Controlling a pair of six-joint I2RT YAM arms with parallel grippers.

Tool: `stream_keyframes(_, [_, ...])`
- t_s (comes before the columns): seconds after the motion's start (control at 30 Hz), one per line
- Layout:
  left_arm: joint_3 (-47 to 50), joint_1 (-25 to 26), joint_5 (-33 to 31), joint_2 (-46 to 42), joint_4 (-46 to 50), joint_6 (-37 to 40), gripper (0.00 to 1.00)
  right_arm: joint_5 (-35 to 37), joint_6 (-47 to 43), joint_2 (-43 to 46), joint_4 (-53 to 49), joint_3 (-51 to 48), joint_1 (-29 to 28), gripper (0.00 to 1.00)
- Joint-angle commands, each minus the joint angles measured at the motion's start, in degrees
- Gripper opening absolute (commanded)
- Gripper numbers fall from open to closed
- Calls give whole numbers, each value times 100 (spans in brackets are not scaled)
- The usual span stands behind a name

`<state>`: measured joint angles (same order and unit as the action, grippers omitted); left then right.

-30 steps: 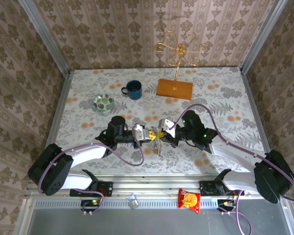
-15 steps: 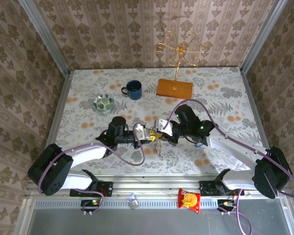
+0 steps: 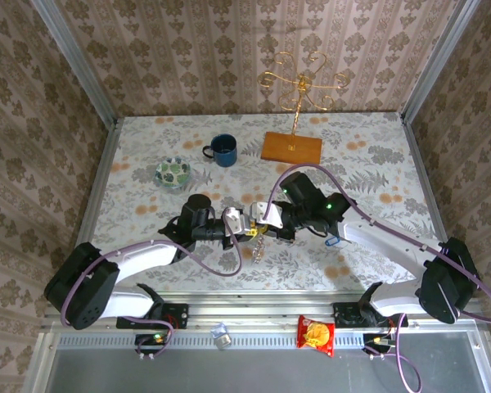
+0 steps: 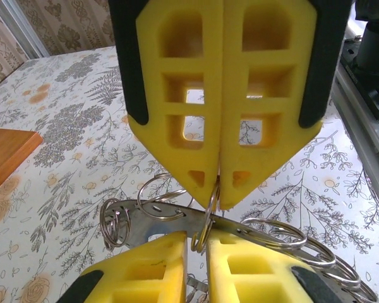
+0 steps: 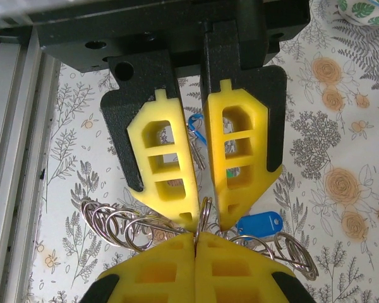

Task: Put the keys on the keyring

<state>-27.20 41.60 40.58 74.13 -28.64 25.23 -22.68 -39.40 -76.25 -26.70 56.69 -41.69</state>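
Near-centre of the table (image 3: pixel 376 164), wrist views. My right gripper (image 5: pixel 194 237) was pressed shut on one ring of the keyring (image 5: pixel 132 227), whose silvery loops fanned out toward 9 and 3 o'clock of the fingertips. My left gripper (image 4: pixel 197 243) met it tip to tip, its fingers slightly parted with a ring standing in the gap. A blue key tag (image 5: pixel 259 224) lay on the tabletop at 3 o'clock of the right fingertips.
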Motion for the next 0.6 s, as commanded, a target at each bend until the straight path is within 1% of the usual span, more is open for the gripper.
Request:
stream_keyframes(0.0, [-226, 14, 116, -171, -185, -49, 15, -103, -121, -57, -310, 144, -110, 0])
stream_keyframes(0.2, [-148, 13, 152, -171, -460, -211, 14, -210, -60, -27, -212, 67, -105, 0])
stream_keyframes(0.27, [-120, 14, 162, -162, -542, -262, 17, -228, -25, -8, -140, 6, -102, 0])
stream_keyframes(0.37, [-77, 7, 179, -163, -611, -287, 18, -248, 15, -5, -91, -43, -94, 0])
stream_keyframes(0.47, [-66, 6, 204, -162, -633, -288, 16, -251, 34, 4, -81, -61, -95, 0])
stream_keyframes(0.57, [-72, -4, 255, -145, -681, -301, 12, -281, 62, 20, -42, -79, -98, 0])
